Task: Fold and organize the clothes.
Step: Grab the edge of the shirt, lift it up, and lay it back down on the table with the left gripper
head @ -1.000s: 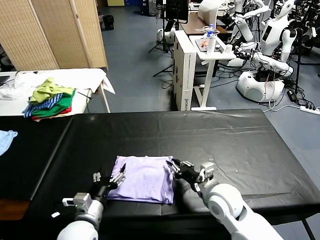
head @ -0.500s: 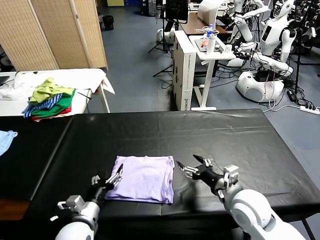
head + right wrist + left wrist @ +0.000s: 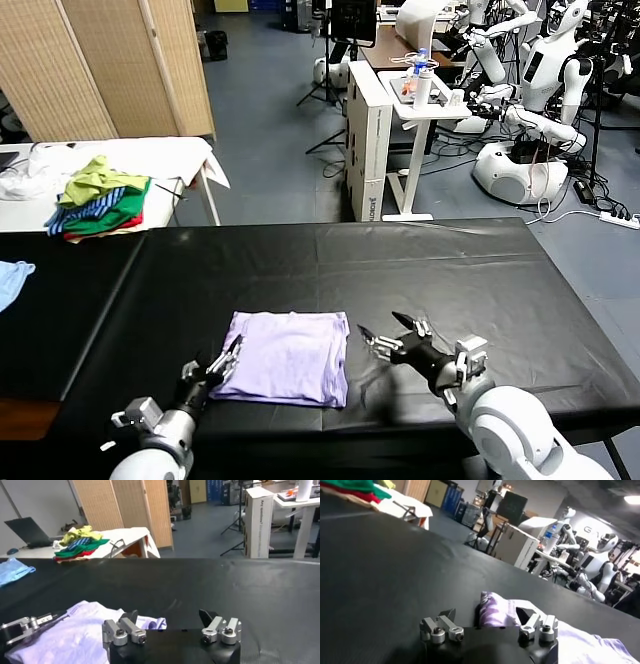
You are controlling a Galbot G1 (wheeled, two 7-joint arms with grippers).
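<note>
The pale lavender T-shirt point(image 3: 287, 356) lies folded into a flat rectangle on the black table point(image 3: 420, 270), near its front edge. My left gripper point(image 3: 224, 360) is open and empty at the shirt's front left corner. My right gripper point(image 3: 386, 335) is open and empty just off the shirt's right edge. In the left wrist view the shirt's patterned corner point(image 3: 496, 614) lies between the open fingers of the left gripper point(image 3: 486, 617). In the right wrist view the shirt point(image 3: 85, 630) lies beside the open right gripper point(image 3: 169, 618), and the left gripper's fingers point(image 3: 30, 625) show at its far side.
A heap of green, yellow, striped and red garments point(image 3: 98, 197) sits on a white table at the back left. A small light blue cloth point(image 3: 12, 277) lies at the black table's left end. White desks and other robots point(image 3: 520, 110) stand behind.
My right gripper has drawn back off the shirt's right edge to the right. My left gripper has slid a little back toward the front edge. The shirt stays flat.
</note>
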